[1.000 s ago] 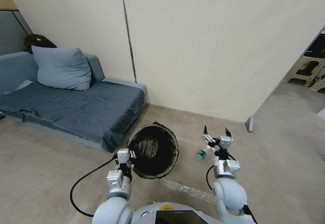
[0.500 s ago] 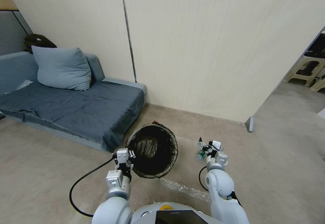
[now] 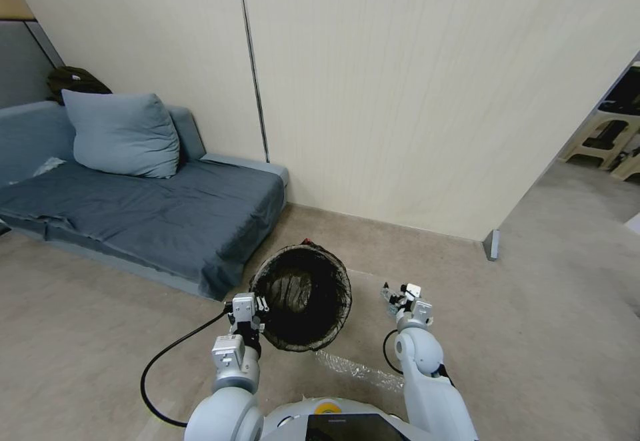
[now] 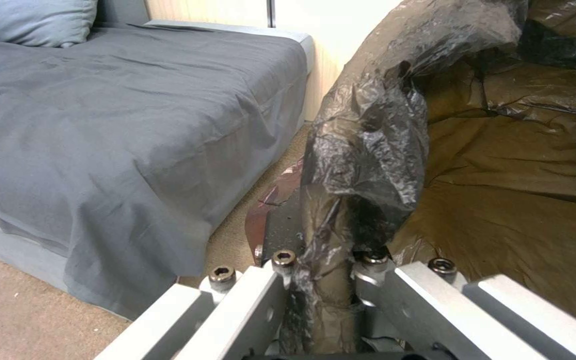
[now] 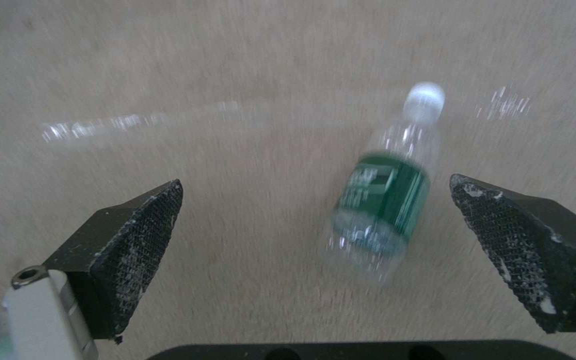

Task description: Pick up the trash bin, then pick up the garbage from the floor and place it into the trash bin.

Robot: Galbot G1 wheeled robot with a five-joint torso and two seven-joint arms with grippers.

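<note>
Bin pickup looks done: left hand (image 3: pixel 245 309) is clenched on the near rim of the trash bin (image 3: pixel 301 296), fingers pinching the black bag liner (image 4: pixel 361 165) folded over the edge. The bin hangs tilted, mouth facing up toward the head camera, just off the corner of the grey sofa (image 3: pixel 153 214). Inside, only the crinkled liner is discernible; can't tell if any litter is already in there.

Garbage step is in progress, not done. Right hand (image 3: pixel 395 294) is low over the floor (image 3: pixel 100 334), to the right of the bin, fingers spread wide. In the right wrist view a clear plastic bottle (image 5: pixel 385 200) with a green label and white cap lies on its side on the floor, between the two fingers (image 5: pixel 131 250) but nearer one of them, not touched by either. So no grasp yet. A strip of clear plastic film (image 3: pixel 360 371) also lies on the floor near the robot base, between the arms.

Still left: close on the bottle, lift, drop into the bin, then likely the film.

Versus the earlier frames: right arm has dropped and pulled in toward the bottle; a second ago the right hand was raised higher with the bottle visible beside it, now the hand covers it in the head view. Left hand and bin are essentially unchanged. Camera hasn't shifted.
</note>
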